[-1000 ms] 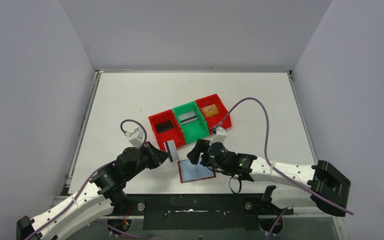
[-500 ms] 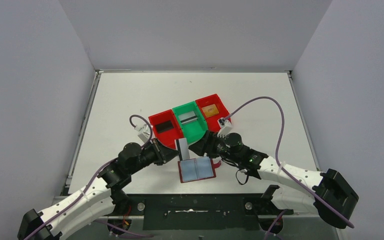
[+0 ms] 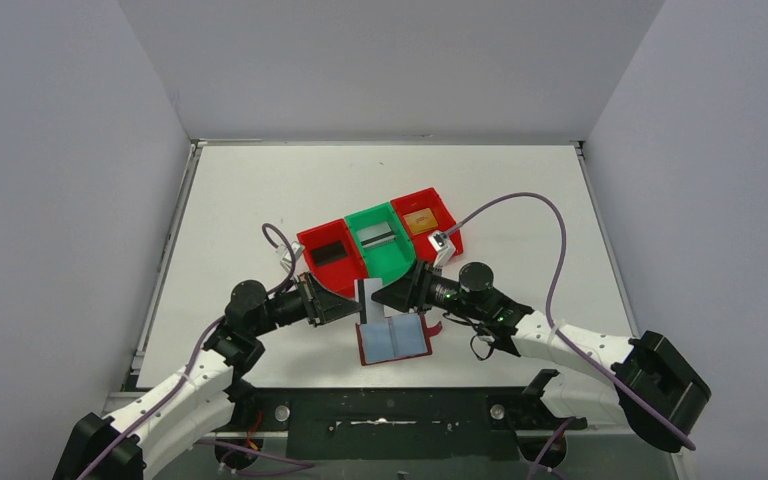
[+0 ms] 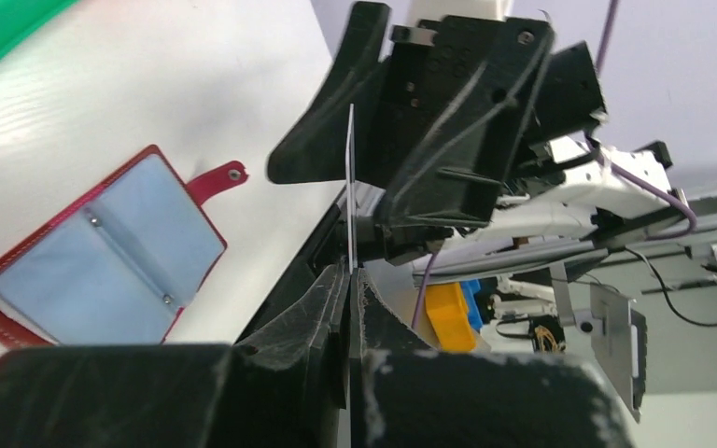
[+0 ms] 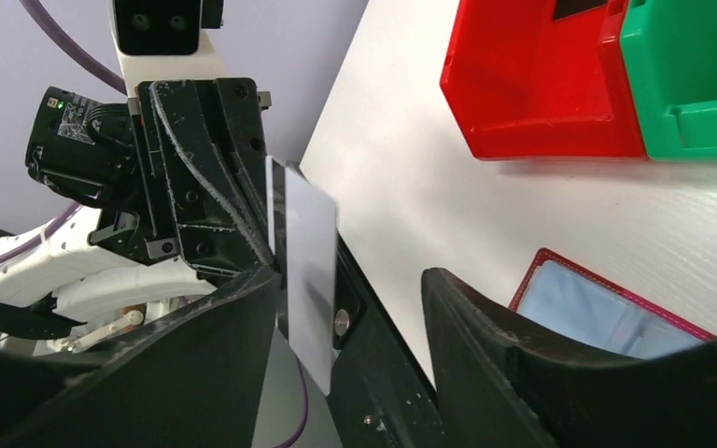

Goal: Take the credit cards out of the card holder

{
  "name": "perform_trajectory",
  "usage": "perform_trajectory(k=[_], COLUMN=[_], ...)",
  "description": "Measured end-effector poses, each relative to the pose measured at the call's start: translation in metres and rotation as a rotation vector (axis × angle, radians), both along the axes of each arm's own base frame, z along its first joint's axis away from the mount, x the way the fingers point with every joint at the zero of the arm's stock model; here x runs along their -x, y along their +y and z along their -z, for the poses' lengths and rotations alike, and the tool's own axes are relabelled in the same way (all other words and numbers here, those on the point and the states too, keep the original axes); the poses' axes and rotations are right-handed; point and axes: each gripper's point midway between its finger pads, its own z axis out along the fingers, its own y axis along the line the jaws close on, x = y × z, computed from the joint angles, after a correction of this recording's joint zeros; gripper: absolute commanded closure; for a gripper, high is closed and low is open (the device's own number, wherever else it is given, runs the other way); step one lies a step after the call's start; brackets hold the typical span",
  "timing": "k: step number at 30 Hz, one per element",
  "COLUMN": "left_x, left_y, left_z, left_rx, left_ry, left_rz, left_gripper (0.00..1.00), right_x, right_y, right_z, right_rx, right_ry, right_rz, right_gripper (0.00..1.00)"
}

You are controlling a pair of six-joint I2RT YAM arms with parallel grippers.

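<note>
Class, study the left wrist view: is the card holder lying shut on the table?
No, the card holder lies spread open with its blue-grey insides facing up and its snap tab undone.

walls (image 3: 390, 60): plain grey | table (image 3: 260, 190): white top | light: even, soft

Red card holder (image 3: 394, 341) lies open; grey card (image 3: 367, 297) just beyond.

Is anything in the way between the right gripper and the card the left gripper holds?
Nothing visible. The silver-grey card, pinched by the left gripper, stands between the open jaws of the right gripper.
</note>
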Motion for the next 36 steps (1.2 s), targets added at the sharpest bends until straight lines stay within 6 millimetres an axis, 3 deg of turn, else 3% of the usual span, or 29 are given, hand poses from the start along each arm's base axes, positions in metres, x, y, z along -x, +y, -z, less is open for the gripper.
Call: perform_trajectory(k=[14, 24, 28, 30, 33, 36], left_x=[0.009, 0.008, 0.007, 0.003, -0.003, -0.016], left_y=[-0.002, -0.001, 0.0, 0.002, 0.006, 0.015], left_z=[-0.008, -0.009, -0.012, -0.01, -0.004, -0.003], left_rx=[0.045, 0.052, 0.058, 0.051, 0.007, -0.085], left_ry=[-0.016, -0.02, -0.035, -0.037, -0.026, -0.027], left_rz=[0.042, 0.036, 0.027, 0.005, -0.031, -0.113], left_gripper=[1.0, 1.0, 0.51, 0.35, 0.2, 0.14], right_x=[0.012, 0.017, 0.017, 0.017, 0.017, 0.012], right_y=[0.01, 0.009, 0.007, 0.006, 0.003, -0.004], right_z=[-0.02, -0.025, -0.028, -0.029, -0.026, -0.019], right_rx=[-0.102, -0.12, -0.126, -0.124, -0.098, -0.038], right_ry=[-0.013, -0.023, -0.035, -0.04, -0.049, -0.064], right_rz=[-0.1, -0.119, -0.119, -0.118, -0.109, -0.07], right_gripper=[0.88, 1.0, 1.0, 1.0, 1.0, 1.0])
